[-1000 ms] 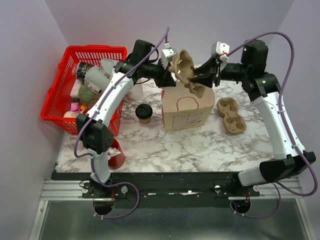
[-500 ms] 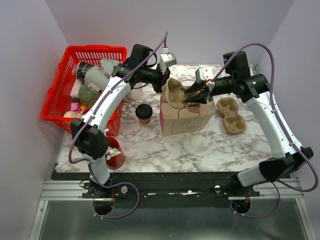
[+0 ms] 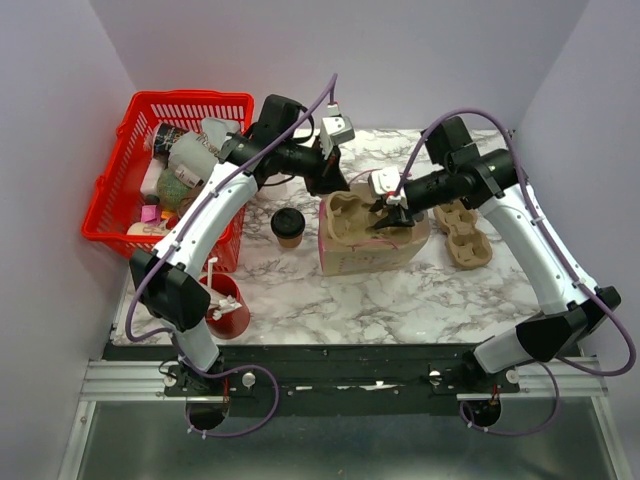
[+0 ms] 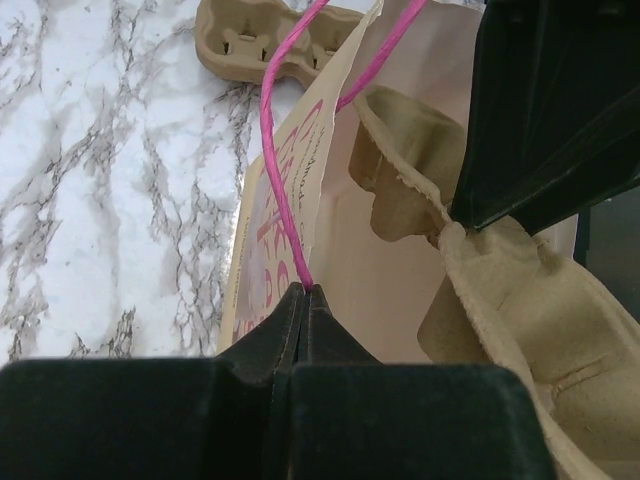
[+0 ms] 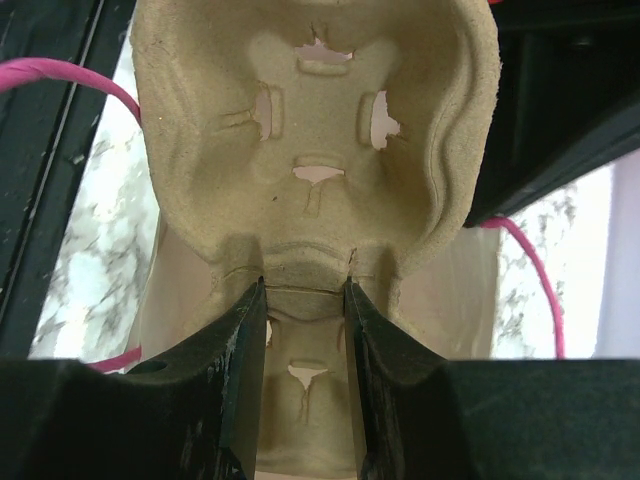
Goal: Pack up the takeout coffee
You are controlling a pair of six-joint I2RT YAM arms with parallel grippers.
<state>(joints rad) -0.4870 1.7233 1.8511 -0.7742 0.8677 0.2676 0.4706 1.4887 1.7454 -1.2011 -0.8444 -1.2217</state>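
The takeout coffee (image 3: 288, 226), a small kraft cup with a black lid, stands on the marble just left of the paper bag (image 3: 372, 252). My left gripper (image 3: 329, 189) (image 4: 305, 291) is shut on the bag's pink string handle (image 4: 270, 150), holding the mouth open. Inside that mouth a brown pulp cup carrier (image 3: 348, 215) (image 5: 310, 120) lies nearly flat. My right gripper (image 3: 389, 214) (image 5: 304, 290) is shut on the carrier's middle ridge. The coffee is untouched by either gripper.
A second pulp carrier (image 3: 466, 233) (image 4: 268, 45) lies on the table right of the bag. A red basket (image 3: 112, 205) of assorted items fills the left side. A red cup with white sticks (image 3: 226, 306) stands near the front left, by the left arm.
My right gripper has come down and to the left, bringing the carrier from above the bag into its mouth. The left gripper has shifted slightly, still holding the handle.
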